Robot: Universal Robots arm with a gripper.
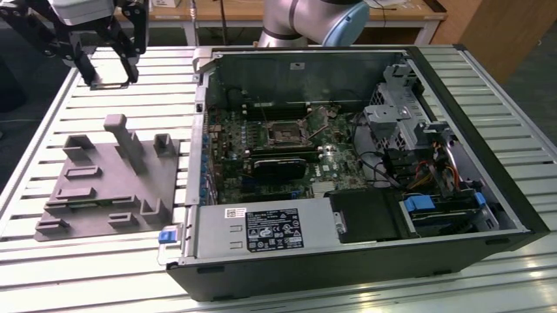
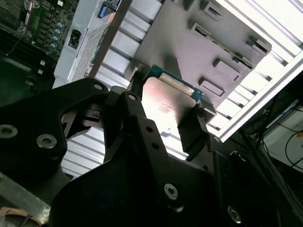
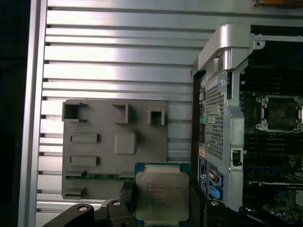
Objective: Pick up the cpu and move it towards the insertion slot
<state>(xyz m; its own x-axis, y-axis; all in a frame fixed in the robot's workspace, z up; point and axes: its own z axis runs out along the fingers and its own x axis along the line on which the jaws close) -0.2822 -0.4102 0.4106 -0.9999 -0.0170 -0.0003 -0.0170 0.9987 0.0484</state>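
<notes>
Cpu (image 3: 162, 195) lower edge cut by frame — end effector (image 1: 111, 73) top cropped.

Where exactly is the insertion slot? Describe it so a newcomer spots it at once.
Look inside the open computer case lying on the slatted table. On its motherboard, the insertion slot is the square silvery frame around a dark centre, beside the long narrow memory slots, unlike the black card.

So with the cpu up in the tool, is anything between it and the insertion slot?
The tool holds the cpu above the slatted table, off the exterior view's left of the open case. The case's side wall lies between it and the insertion slot. The tool is raised above that wall, and nothing visible covers the slot.
</notes>
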